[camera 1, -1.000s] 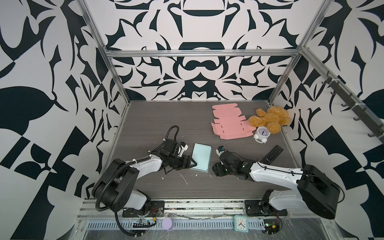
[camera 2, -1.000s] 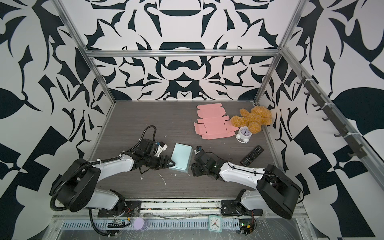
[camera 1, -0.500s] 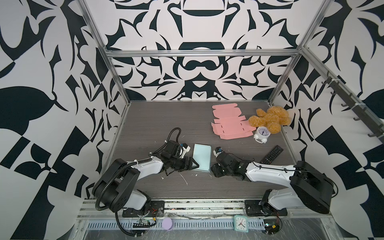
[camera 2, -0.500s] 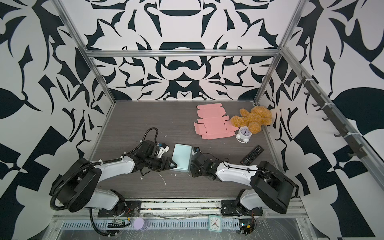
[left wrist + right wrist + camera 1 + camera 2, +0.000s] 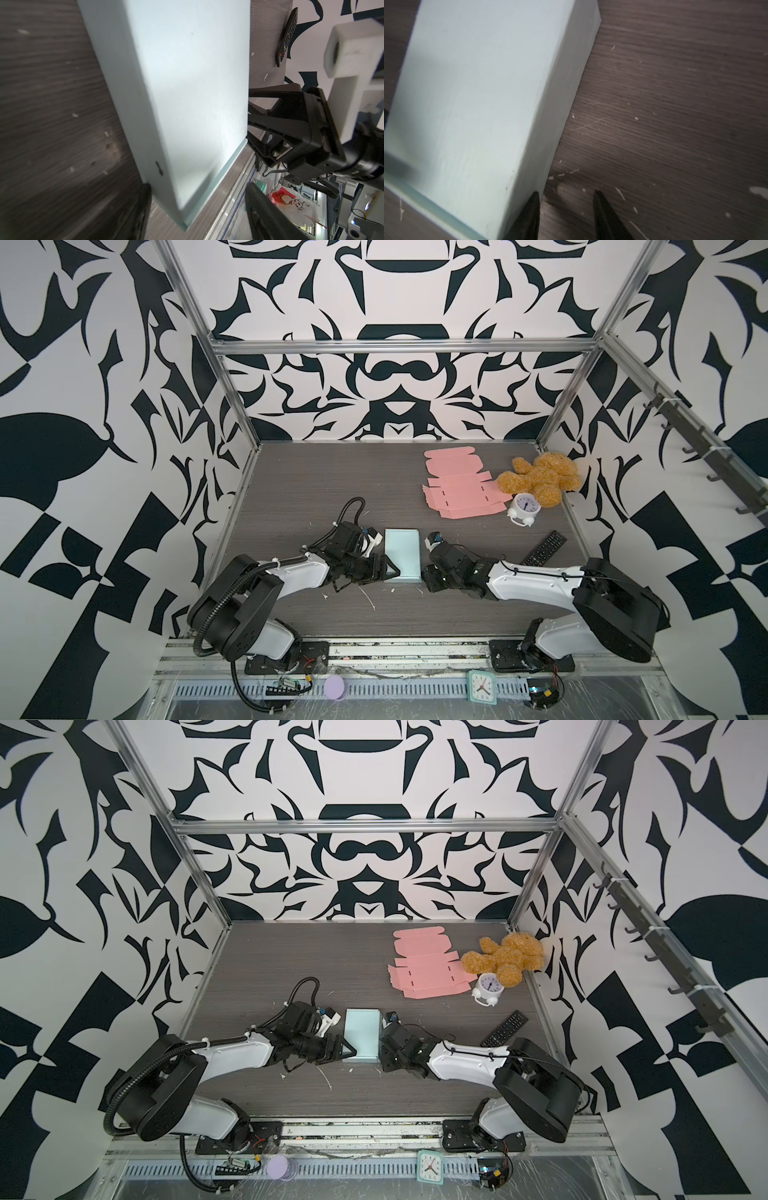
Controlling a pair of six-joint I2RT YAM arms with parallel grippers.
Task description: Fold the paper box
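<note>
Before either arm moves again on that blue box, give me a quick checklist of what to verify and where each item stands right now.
1. Box closed, top flat: ok.
2. Its front fully tucked in: cannot tell.
3. Left end effector open, the box's near corner between its jaws: ok.
4. Right end effector open beside the box, nothing between its jaws: ok.
5. Pink sheet and clock apart from both arms: ok.

box: pale blue | flat sheet: pink | teddy: tan | walls: black-white pattern
</note>
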